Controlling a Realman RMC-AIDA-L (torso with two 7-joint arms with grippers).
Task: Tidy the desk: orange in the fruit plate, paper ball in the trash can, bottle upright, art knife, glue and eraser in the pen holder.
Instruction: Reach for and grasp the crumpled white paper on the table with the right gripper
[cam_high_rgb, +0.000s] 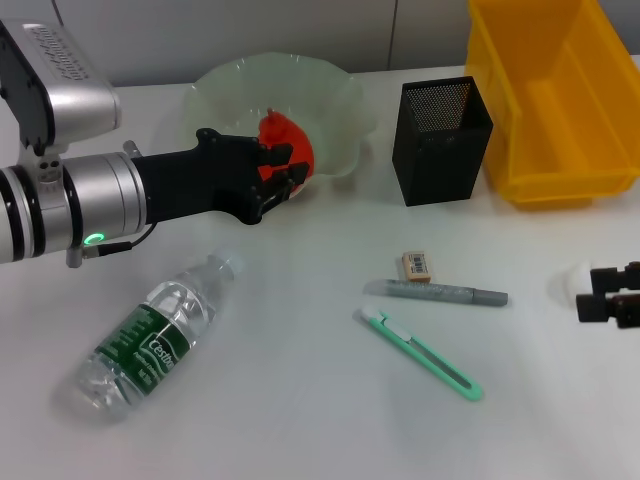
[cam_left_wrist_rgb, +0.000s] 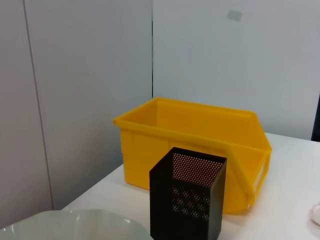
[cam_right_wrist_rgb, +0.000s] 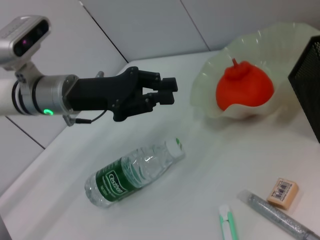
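A white table (cam_high_rgb: 300, 420) stands against pale grey wall panels (cam_left_wrist_rgb: 75, 90). Toward its far edge, the orange (cam_high_rgb: 285, 140) sits in the translucent fruit plate (cam_high_rgb: 340, 100), beside the black mesh pen holder (cam_high_rgb: 440, 140) and the yellow bin (cam_high_rgb: 555, 100) at the far right corner. The left gripper (cam_right_wrist_rgb: 167, 91), empty with fingers slightly parted, hovers near the plate. The water bottle (cam_high_rgb: 155, 335) lies sideways near the left edge. Eraser (cam_high_rgb: 416, 266), glue stick (cam_high_rgb: 435, 293) and green art knife (cam_high_rgb: 420, 355) lie mid-table. The right gripper (cam_high_rgb: 605, 295) rests at the right edge beside the paper ball (cam_high_rgb: 570, 283); whether it is spread cannot be told.
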